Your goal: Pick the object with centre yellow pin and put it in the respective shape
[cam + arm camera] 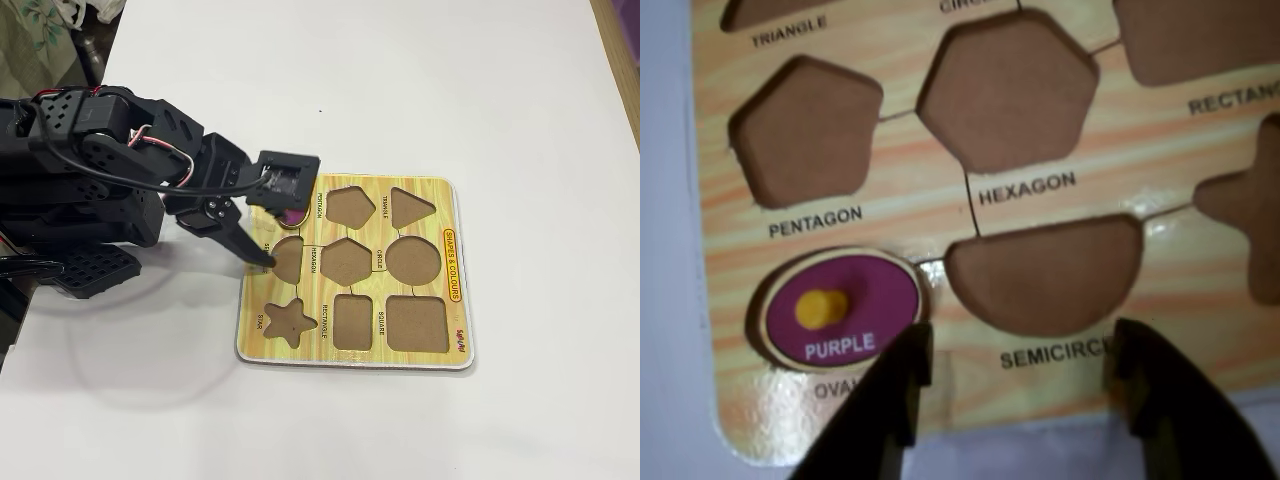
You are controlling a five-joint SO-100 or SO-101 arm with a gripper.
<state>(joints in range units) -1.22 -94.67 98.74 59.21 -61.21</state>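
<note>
a: where's the purple oval piece (843, 308) with the yellow knob (821, 308)?

b: wrist view shows it lying in the oval cutout (770, 340) at the board's corner, under the pentagon hole (805, 130), just beside the semicircle hole (1045, 272). looks seated — maybe not quite flush, a dark gap shows on its left rim, hard to tell.

a: and the hand (1025, 375)?

b: open, holding nothing. the two dark fingers stand apart, one tip at the piece's lower right edge, the other below the semicircle label. touching or just above, cannot tell.

a: so which step?

b: judging by that, the placing looks done and this is release. in the fixed view the arm (120, 160) reaches over the yellow board (440, 300) on the white bench (500, 100) — it covers most of the piece there.

a: next move?

b: likely a straight lift clear of the board, without the near finger clipping the piece's rim and tipping it out.
</note>
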